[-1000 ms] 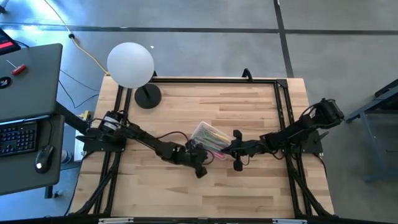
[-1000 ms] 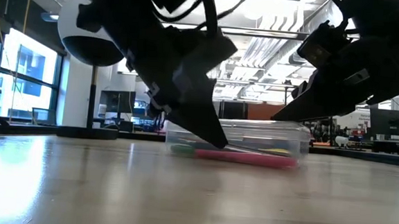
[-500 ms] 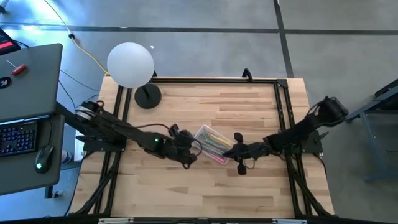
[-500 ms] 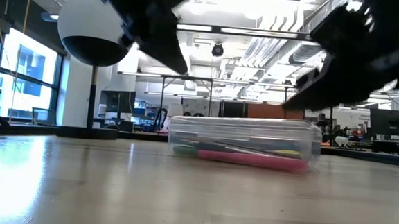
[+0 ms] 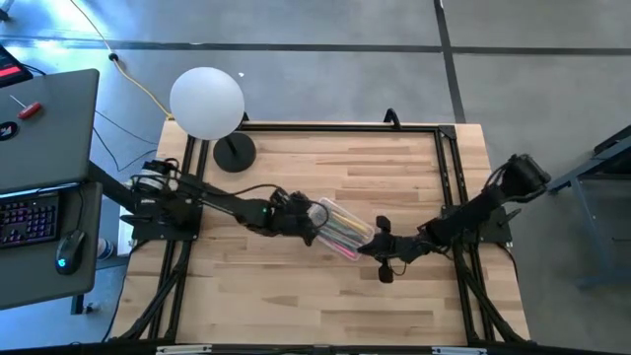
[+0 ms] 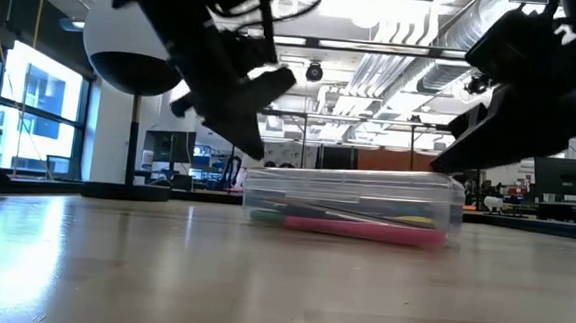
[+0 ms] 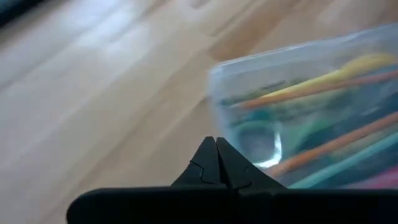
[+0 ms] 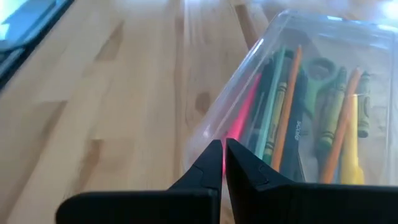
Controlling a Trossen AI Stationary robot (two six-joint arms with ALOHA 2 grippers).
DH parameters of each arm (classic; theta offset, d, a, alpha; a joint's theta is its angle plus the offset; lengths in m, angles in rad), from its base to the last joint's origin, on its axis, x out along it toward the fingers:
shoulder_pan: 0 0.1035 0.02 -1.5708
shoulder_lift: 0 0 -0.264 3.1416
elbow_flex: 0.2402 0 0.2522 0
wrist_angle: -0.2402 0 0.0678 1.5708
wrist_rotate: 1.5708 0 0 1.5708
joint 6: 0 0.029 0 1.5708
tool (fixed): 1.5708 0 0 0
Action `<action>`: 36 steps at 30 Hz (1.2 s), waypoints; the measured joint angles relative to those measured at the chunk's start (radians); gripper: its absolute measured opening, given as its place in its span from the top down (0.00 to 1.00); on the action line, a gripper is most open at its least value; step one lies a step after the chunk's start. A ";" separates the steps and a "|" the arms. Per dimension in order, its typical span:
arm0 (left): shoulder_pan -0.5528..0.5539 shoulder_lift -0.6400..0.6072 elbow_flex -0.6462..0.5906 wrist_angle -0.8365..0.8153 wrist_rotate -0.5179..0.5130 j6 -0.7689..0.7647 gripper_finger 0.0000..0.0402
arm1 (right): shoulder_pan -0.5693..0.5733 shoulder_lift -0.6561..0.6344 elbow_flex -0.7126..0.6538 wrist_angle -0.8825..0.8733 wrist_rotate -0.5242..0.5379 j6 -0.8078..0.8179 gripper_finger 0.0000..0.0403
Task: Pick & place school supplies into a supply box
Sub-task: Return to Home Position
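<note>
Wooden table (image 5: 394, 168), we note clear supply box (image 5: 343, 230) at centre, orange pencils (image 8: 288, 99) and green scissors (image 8: 318, 67) inside, left gripper (image 7: 216, 142), right gripper (image 8: 223, 144) at opposite ends, both clenched empty.

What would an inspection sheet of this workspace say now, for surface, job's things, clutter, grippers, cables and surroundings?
Surface: light wooden plank table top, with black rails at its edges.
Job's things: small clear plastic supply box mid-table, lid shut; inside it a pink pen, an orange pencil and green-handled scissors.
Clutter: white globe lamp on black base, back left corner.
Grippers: left gripper by one box end, right gripper by the other; both jaws shut, empty.
Cables: yellow cable on the floor.
Surroundings: grey desk with black keyboard beside the left arm.
</note>
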 joint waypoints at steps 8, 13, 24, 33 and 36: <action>0.028 0.042 0.003 0.124 0.143 0.076 0.98 | -0.007 0.075 0.006 0.043 0.030 0.010 1.00; -0.011 0.039 0.007 0.056 0.161 0.019 0.98 | -0.007 0.038 0.006 -0.066 0.058 0.028 1.00; -0.118 0.040 0.005 0.036 0.147 -0.093 0.98 | -0.008 -0.173 0.001 -0.366 0.083 0.026 1.00; -0.144 -0.019 -0.001 -0.046 0.083 -0.062 0.98 | 0.002 -0.300 -0.002 -0.501 0.064 0.041 1.00; -0.152 -0.116 0.016 -0.082 0.058 -0.014 0.98 | 0.012 -0.367 0.000 -0.489 0.067 -0.007 1.00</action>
